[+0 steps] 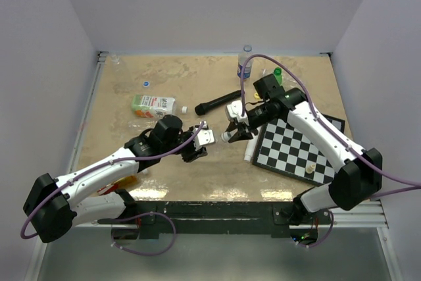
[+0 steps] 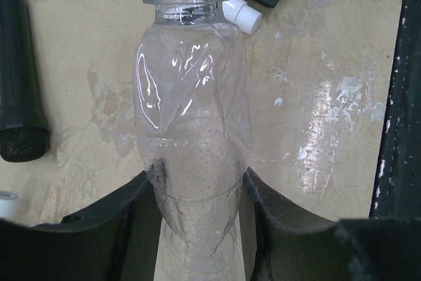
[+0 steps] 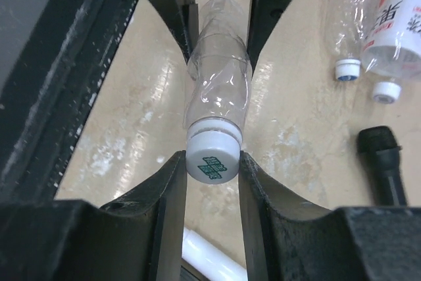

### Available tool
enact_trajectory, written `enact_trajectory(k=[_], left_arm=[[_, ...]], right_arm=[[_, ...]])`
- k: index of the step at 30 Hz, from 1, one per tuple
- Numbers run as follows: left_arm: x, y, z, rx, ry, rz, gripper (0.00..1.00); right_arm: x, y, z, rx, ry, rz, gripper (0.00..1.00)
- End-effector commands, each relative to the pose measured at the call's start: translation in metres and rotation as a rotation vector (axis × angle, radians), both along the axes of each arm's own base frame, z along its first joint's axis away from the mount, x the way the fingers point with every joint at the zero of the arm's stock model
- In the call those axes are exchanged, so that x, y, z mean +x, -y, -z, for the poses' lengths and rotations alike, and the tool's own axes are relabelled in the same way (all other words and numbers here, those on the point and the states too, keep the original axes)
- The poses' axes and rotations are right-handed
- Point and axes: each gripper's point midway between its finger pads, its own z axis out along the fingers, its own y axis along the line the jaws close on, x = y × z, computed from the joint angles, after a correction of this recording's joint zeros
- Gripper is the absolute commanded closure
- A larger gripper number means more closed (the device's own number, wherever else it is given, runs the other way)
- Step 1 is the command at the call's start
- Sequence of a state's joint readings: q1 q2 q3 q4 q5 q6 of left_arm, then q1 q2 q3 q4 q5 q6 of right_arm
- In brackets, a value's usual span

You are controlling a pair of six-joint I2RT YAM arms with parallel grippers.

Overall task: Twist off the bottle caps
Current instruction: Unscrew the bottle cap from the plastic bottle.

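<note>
A clear, empty, crumpled bottle [image 2: 191,110] is held tilted, cap end higher, above the table between both arms. My left gripper [image 2: 197,228] is shut on its base end, one black finger on each side. Its white bottle cap [image 3: 212,157], with green print on top, sits between the pads of my right gripper [image 3: 212,162], which is shut on it. From above, the left gripper [image 1: 196,144] and right gripper [image 1: 231,133] face each other at mid-table with the bottle [image 1: 209,137] between them.
A labelled bottle [image 1: 152,104] lies at the left, with a loose blue cap [image 1: 146,84] behind it. An upright bottle [image 1: 245,64] stands at the back. A black microphone [image 1: 217,103], a white tube [image 1: 250,153] and a chessboard [image 1: 299,146] lie close by.
</note>
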State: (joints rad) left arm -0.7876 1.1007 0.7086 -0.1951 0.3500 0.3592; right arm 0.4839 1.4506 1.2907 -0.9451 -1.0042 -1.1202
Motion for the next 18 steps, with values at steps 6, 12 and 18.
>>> enact_trajectory(k=[6, 12, 18], left_arm=[[-0.011, 0.007, -0.004, -0.042, -0.011, 0.077, 0.98], [-0.011, 0.008, -0.003, -0.039, -0.014, 0.079, 0.98], [-0.011, 0.008, -0.002, -0.037, -0.016, 0.076, 0.98]], right_arm=[[0.03, 0.014, -0.05, 0.02, 0.657, -0.129, 1.0], [0.018, 0.012, -0.049, 0.064, 0.661, -0.152, 1.0], [0.004, 0.012, -0.049, 0.108, 0.622, -0.157, 0.92]])
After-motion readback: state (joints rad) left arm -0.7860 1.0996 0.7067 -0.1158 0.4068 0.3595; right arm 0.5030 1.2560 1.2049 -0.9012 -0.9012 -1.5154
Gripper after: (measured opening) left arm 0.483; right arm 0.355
